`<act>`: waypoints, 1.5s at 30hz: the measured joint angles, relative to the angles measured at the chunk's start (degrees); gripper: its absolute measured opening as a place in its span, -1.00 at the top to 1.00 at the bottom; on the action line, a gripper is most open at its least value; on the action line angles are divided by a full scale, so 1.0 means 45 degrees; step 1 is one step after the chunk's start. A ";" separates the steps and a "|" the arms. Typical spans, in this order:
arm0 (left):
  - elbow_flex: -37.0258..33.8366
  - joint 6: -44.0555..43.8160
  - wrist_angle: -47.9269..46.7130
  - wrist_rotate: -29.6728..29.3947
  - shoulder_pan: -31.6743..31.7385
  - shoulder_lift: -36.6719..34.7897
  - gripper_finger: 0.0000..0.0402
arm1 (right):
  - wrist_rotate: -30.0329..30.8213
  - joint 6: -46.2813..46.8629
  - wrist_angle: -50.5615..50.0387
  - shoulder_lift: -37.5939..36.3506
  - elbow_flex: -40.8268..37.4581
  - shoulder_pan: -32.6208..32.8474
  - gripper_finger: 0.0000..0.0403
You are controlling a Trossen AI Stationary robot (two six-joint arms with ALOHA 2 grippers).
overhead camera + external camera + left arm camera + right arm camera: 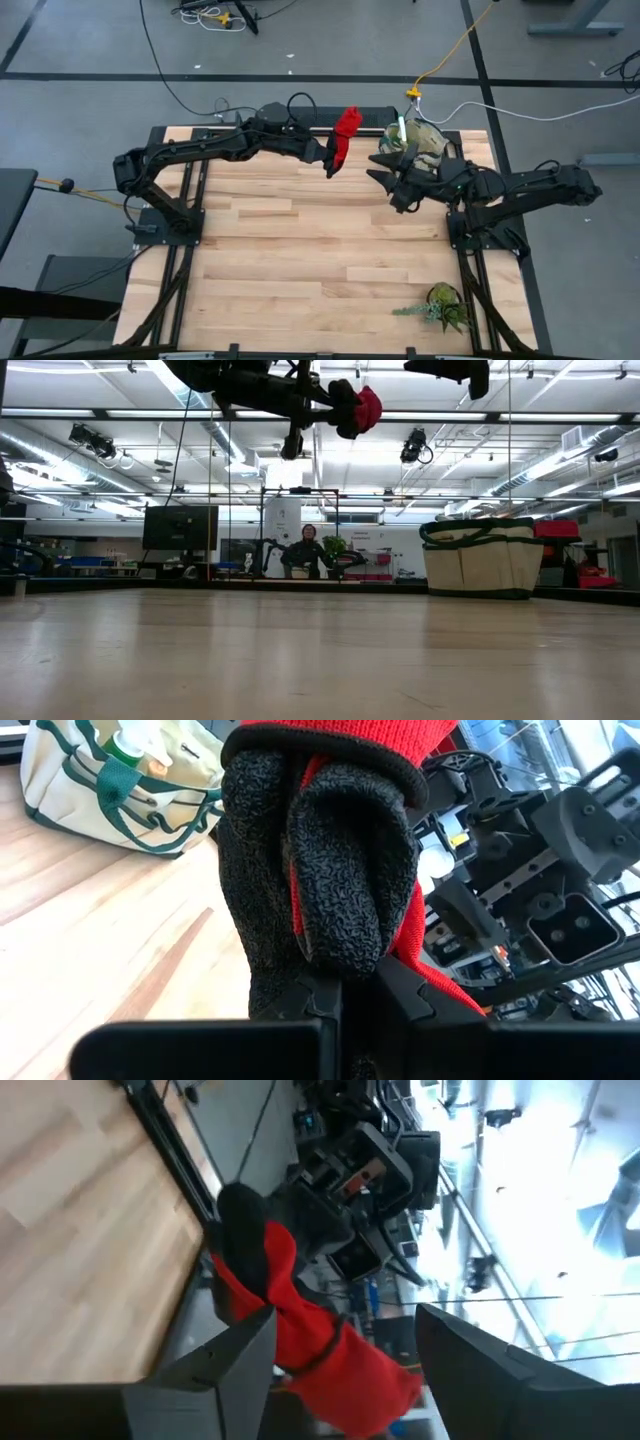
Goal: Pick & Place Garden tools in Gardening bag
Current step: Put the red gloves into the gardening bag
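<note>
My left gripper (328,158) is shut on a pair of red-and-black gloves (346,130), high above the far middle of the table; the low view shows the gloves (358,408) well clear of the wood. The beige gardening bag (422,140) with green trim stands on its base at the far right corner, with a green piece sticking out of it. My right gripper (378,168) hovers open just in front of the bag, pointing toward the gloves and apart from them. In its wrist view the gloves (290,1320) show beyond the open fingers. My left gripper pinches the gloves' black textured part (340,960) between its two fingers, several layers bunched together. The fingers come roughly level from the table's left. The gloves stick out past the fingertips, red cuffs (350,740) farthest out, lifted clear of the table.
A leafy green plant (445,306) lies near the table's front right corner. The wooden tabletop (300,260) between the arms is bare. Black frame rails (190,230) run along both sides of the table. A person sits in the room behind.
</note>
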 joint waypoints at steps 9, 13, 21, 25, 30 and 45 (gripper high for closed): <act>0.0000 0.0026 -0.0004 0.0330 -0.0002 0.0000 0.86 | 0.1251 -0.3117 0.0707 0.0651 0.0005 0.0447 -0.20; 0.0000 0.0025 0.0001 0.0450 0.0000 0.0000 0.86 | 0.1240 -0.4152 0.1025 0.0951 0.0005 0.0491 -0.20; 0.0000 -0.0260 0.0025 0.0904 -0.0044 0.0000 0.84 | 0.2648 -0.6341 0.1149 0.1808 0.0005 0.0491 -0.20; 0.0000 -0.0356 0.0034 0.0996 -0.0117 0.0000 0.84 | 0.2942 -0.6174 0.1159 0.2370 0.0005 0.0486 -0.25; 0.0000 -0.0361 0.0108 0.0996 -0.0329 0.0000 0.84 | 0.3954 -0.6092 0.2101 0.3083 0.0000 0.0458 -0.38; 0.0000 -0.0633 0.0113 0.1091 -0.1155 0.0000 0.83 | 0.3969 -0.6390 0.2861 0.3416 0.0000 0.0404 -0.59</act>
